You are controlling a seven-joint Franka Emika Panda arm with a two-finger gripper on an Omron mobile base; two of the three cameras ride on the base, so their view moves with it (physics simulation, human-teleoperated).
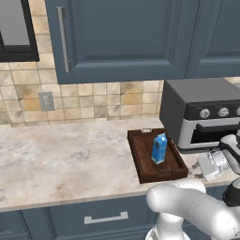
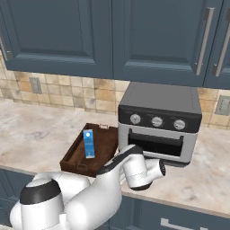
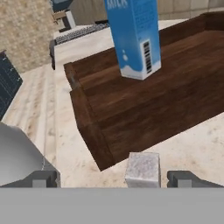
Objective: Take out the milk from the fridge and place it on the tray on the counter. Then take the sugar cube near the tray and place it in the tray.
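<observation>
Your 2 fingers (image 3: 46, 178) stand wide apart, straddling the sugar cube (image 3: 142, 169) on the surface (image 1: 56, 159) just beside the tray (image 3: 144, 105). The milk carton (image 3: 134, 37) stands upright inside that tray.

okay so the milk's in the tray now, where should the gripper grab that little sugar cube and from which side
Grip the sugar cube across its two flat side faces, coming in low from the side, towards the tray. In the hand view it sits on the counter just outside the tray's rim, apart from it, between the open fingertips. Its small, square shape probably suits a centred pinch; the tray wall leaves little room alongside.
</observation>
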